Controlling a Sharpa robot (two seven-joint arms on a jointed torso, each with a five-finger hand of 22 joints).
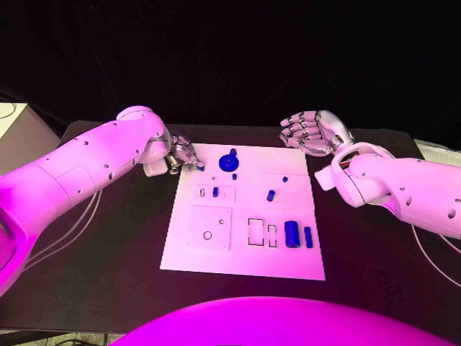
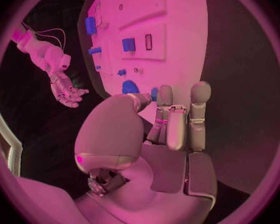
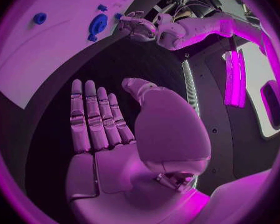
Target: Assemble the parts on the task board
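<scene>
The parts point(image 1: 292, 234) are small blue pieces scattered over the task board point(image 1: 241, 252), the white plate in the middle of the black table point(image 1: 106, 281): a round disc-like piece point(image 1: 230, 161) near the board's far edge, two upright cylinders side by side toward the near right, and several smaller bits in between. They look like hard, light, smooth pieces, probably plastic, so I judge they will not deform but could slip or tip if squeezed off-centre; the cylinders are best taken across their sides near mid-height, the round piece by its rim, and the tiny bits by a fingertip pinch. The board itself looks thin and flat and may slide on the table if pushed sideways. The left hand point(image 1: 178, 153) sits at the board's far left corner, just beside the round piece, its fingers point(image 2: 200, 115) curled and closed over the board's edge; in the left wrist view a small blue piece shows at their tips, apparently pinched, though whether the fingertips touch the board I cannot tell. The right hand point(image 1: 308, 132) hangs beyond the board's far right corner, apart from every part, fingers point(image 3: 90, 117) extended, thumb out and the palm bare.
</scene>
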